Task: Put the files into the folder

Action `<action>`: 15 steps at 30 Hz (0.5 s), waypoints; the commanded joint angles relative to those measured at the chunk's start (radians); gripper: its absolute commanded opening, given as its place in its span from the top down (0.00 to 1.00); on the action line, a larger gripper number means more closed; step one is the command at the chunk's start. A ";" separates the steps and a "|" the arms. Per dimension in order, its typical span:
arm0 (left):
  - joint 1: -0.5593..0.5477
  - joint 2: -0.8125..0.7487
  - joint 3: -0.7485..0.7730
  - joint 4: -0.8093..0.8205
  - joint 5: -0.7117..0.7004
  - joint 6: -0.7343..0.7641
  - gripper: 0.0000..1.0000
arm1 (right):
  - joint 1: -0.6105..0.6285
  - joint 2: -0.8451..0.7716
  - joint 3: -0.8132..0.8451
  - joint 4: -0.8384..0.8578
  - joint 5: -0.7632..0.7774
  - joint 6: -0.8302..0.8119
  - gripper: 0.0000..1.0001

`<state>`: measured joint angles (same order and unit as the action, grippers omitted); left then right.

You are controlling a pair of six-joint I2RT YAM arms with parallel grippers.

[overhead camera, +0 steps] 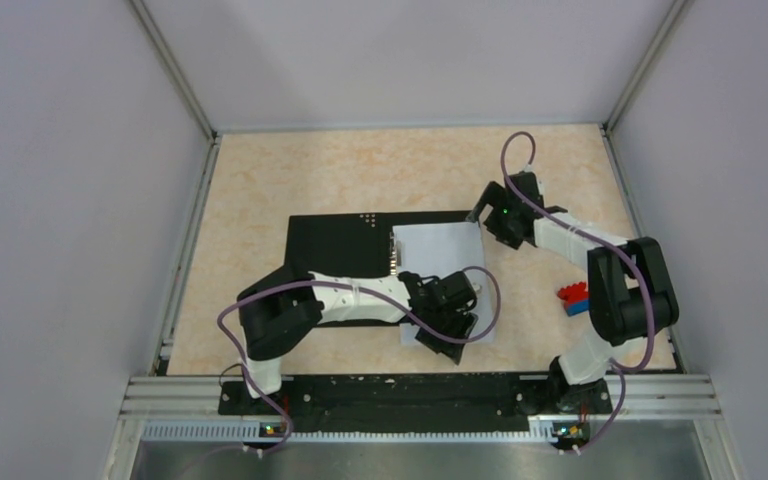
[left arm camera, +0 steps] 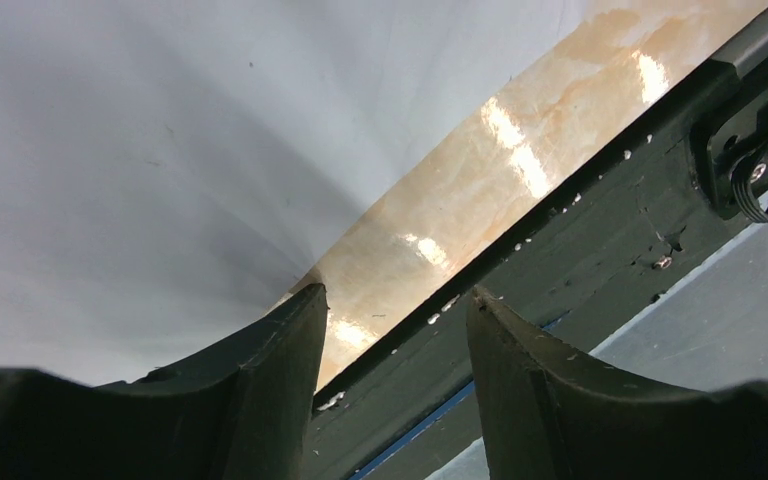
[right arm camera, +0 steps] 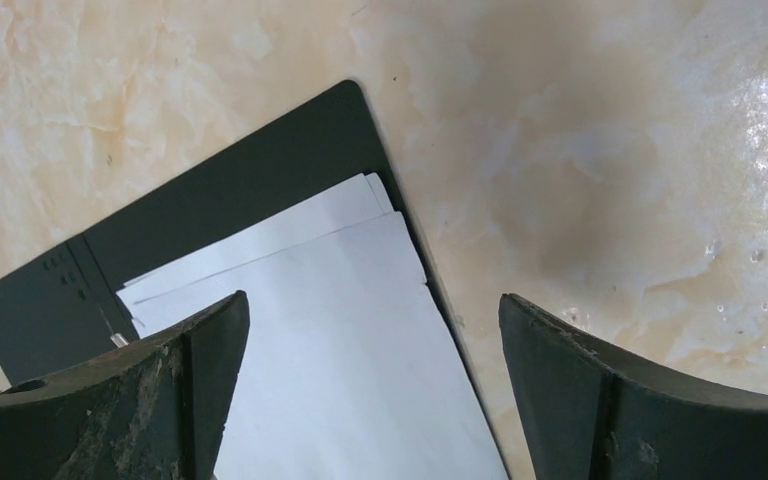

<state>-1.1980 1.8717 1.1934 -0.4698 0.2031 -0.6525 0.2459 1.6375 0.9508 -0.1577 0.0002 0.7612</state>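
Broadly, the beige marbled table (overhead camera: pixel 360 170) fills the middle of the overhead view, and the folder (overhead camera: pixel 340 245) lies on it at centre frame, opened flat with its black inside facing up. The files (overhead camera: pixel 440 250) rest on the folder's right half, just right of the spine. Their lower end runs past the folder's bottom edge toward the lower centre of the frame. The left half of the folder holds nothing but the left arm crossing over it.

In the right wrist view the sheets (right arm camera: pixel 340 340) are slightly fanned, two corners offset near the folder's (right arm camera: pixel 260 170) rounded corner, and they stay inside its right edge there.

The left gripper (overhead camera: pixel 450 330) sits at the lower end of the files. In its own view the fingers (left arm camera: pixel 260 370) stand partly apart, with only table and a black rail (left arm camera: pixel 580 250) showing in the gap; white paper fills the upper left of that frame down to the tip of the left-hand finger.

The right gripper (right arm camera: pixel 372 300) hangs over the folder's upper right corner, its jaws spread wide and gripping nothing.

A small red-and-blue toy block (overhead camera: pixel 573 298) sits on the table at right of frame, well apart from the folder.
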 commanded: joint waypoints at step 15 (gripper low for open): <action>0.070 0.063 0.017 -0.007 -0.174 0.032 0.41 | -0.002 -0.092 -0.023 -0.003 -0.005 -0.019 0.06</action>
<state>-1.1530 1.8843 1.2156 -0.4515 0.1432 -0.6559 0.2459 1.5959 0.9329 -0.1677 -0.0017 0.7589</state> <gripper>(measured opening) 0.592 0.940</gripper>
